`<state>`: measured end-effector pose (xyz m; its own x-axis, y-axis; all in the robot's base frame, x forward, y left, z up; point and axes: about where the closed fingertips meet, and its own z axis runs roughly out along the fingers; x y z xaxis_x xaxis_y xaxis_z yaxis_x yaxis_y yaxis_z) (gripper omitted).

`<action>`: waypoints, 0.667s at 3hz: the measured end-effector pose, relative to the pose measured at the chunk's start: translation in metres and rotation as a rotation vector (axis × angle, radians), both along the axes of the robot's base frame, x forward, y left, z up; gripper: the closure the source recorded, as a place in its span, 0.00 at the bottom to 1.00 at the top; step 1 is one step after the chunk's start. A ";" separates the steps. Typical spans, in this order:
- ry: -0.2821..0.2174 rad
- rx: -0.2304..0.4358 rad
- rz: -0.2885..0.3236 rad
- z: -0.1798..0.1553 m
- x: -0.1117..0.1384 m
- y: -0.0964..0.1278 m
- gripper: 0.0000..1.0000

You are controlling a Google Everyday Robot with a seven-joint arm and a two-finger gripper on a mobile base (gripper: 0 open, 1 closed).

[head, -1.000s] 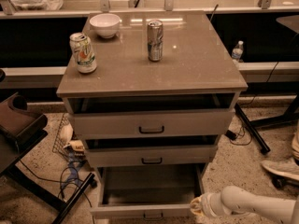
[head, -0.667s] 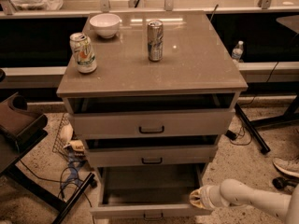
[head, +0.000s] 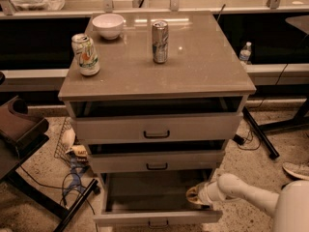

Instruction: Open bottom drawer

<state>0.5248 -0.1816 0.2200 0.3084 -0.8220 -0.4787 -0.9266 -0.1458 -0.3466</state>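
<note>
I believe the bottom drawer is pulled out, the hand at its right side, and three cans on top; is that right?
Only two stand on top, a printed can and a silver can, per the camera view. The bottom drawer is pulled out, the hand at its right side.

The robot's arm [head: 252,198] is smooth and white with a soft sheen, built of rounded tubular segments; it shows in the lower right of the frame; its largest part, a broad white housing [head: 292,210], fills the bottom right corner; from there the limb narrows leftward to a bulbous white wrist joint [head: 228,184]; beyond a short white collar sits the gripper [head: 195,196], low in the frame just right of centre, tan-yellow and darker than the white shell.
</note>
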 end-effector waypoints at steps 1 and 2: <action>0.029 0.050 0.042 -0.040 0.018 0.022 1.00; -0.001 0.041 0.004 -0.044 0.046 0.005 1.00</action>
